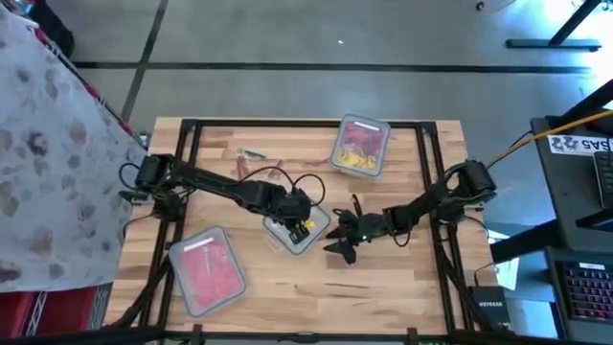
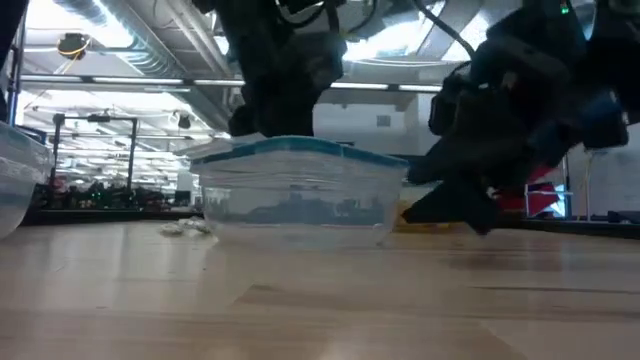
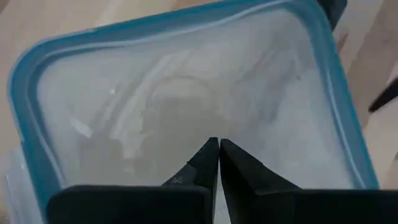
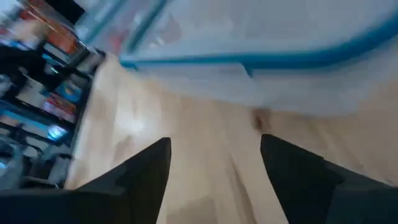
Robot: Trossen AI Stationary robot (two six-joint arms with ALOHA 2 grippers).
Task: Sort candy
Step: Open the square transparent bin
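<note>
Candy [image 1: 253, 154] on table, apart from both fingers

Two dark arms, black cables, green light.

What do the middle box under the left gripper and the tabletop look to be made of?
The middle box looks like clear plastic: you can see through its walls, and its frosted lid has a blue rim, probably a soft seal. The tabletop looks like light wooden planks with a smooth, faintly shiny finish. The left gripper hangs shut over the lid.
</note>
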